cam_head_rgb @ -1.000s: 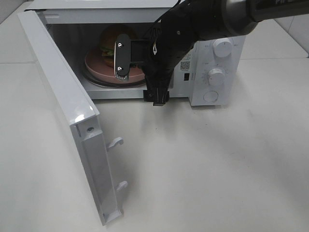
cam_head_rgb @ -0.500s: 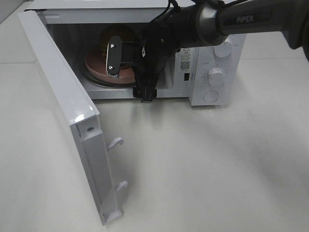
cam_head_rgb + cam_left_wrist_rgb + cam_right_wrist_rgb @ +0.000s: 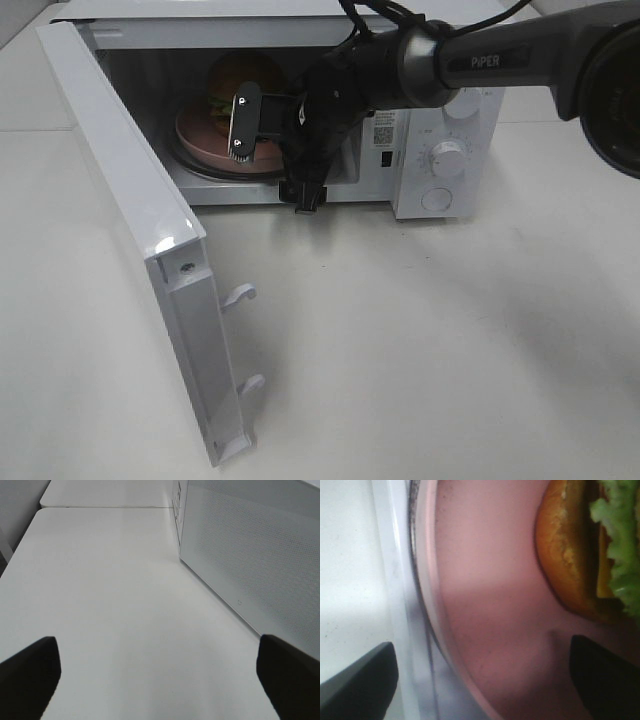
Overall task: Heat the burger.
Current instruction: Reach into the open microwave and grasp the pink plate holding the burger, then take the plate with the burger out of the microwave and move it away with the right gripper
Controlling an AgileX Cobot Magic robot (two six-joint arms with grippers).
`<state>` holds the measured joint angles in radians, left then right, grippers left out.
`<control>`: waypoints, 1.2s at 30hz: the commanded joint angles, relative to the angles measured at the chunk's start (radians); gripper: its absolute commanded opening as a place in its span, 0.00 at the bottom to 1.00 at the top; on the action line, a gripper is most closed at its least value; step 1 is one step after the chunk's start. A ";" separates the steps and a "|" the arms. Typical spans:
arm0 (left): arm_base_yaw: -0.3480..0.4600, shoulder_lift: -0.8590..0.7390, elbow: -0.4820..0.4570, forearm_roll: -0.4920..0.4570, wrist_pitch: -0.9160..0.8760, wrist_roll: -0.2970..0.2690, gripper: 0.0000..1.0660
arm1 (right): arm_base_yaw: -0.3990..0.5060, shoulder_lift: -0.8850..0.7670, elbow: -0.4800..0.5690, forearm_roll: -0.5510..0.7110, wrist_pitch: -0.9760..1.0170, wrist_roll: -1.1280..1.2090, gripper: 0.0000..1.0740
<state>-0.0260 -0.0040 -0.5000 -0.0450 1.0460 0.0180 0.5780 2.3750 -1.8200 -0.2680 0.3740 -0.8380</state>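
Starting at your left, the microwave door (image 3: 140,230) stands swung wide open, and the left gripper (image 3: 160,680) hangs over bare table (image 3: 110,590) beside the door's mesh panel, its jaws fully apart and holding nothing. Inside the microwave (image 3: 440,150), the burger (image 3: 240,80) sits on its pink plate (image 3: 205,135), which rests on the glass turntable (image 3: 420,580). Your right gripper (image 3: 245,122) is at the plate's near rim, jaws spread wide; the wrist view shows plate between the fingertips but no grip on it. You appear to be at the step of getting hold of the plate to move it, with the food loaded. Next, take the plate's rim with that arm and shift the plate, then swing the door shut and set the dial (image 3: 450,158).
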 commanded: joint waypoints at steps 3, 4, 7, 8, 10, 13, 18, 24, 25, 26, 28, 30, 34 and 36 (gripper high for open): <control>0.003 -0.023 0.004 -0.004 -0.009 0.000 0.96 | -0.006 0.017 -0.005 0.009 -0.006 -0.003 0.77; 0.003 -0.023 0.004 -0.004 -0.009 0.000 0.96 | -0.005 0.020 -0.005 0.009 -0.006 -0.003 0.73; 0.003 -0.023 0.004 -0.004 -0.009 0.000 0.96 | -0.005 0.020 -0.005 0.009 -0.005 -0.003 0.65; 0.003 -0.023 0.004 -0.004 -0.009 0.000 0.96 | -0.005 0.020 -0.005 0.009 -0.004 -0.003 0.62; 0.003 -0.023 0.004 -0.004 -0.009 0.000 0.96 | -0.003 0.020 -0.005 0.009 -0.004 -0.004 0.53; 0.003 -0.023 0.004 -0.004 -0.009 0.000 0.96 | -0.003 0.020 -0.005 0.009 -0.003 -0.008 0.36; 0.003 -0.023 0.004 -0.004 -0.009 0.000 0.96 | 0.008 0.020 -0.005 0.010 0.024 -0.008 0.09; 0.003 -0.023 0.004 -0.004 -0.009 0.000 0.96 | 0.032 0.006 -0.005 0.054 0.104 -0.057 0.00; 0.003 -0.023 0.004 -0.004 -0.009 0.000 0.96 | 0.032 0.004 -0.005 0.070 0.120 -0.078 0.00; 0.003 -0.023 0.004 -0.004 -0.009 0.000 0.96 | 0.032 0.004 -0.005 0.070 0.120 -0.078 0.00; 0.003 -0.023 0.004 -0.004 -0.009 0.000 0.96 | 0.042 -0.003 -0.004 0.108 0.152 -0.122 0.00; 0.003 -0.023 0.004 -0.004 -0.009 0.000 0.96 | 0.043 -0.024 -0.004 0.151 0.203 -0.208 0.00; 0.003 -0.023 0.004 -0.004 -0.009 0.000 0.96 | 0.043 -0.044 0.004 0.165 0.251 -0.269 0.00; 0.003 -0.023 0.004 -0.004 -0.009 0.000 0.96 | 0.043 -0.074 0.029 0.164 0.252 -0.284 0.00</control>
<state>-0.0260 -0.0040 -0.5000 -0.0450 1.0460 0.0180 0.6170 2.3250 -1.8170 -0.1320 0.5620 -1.1000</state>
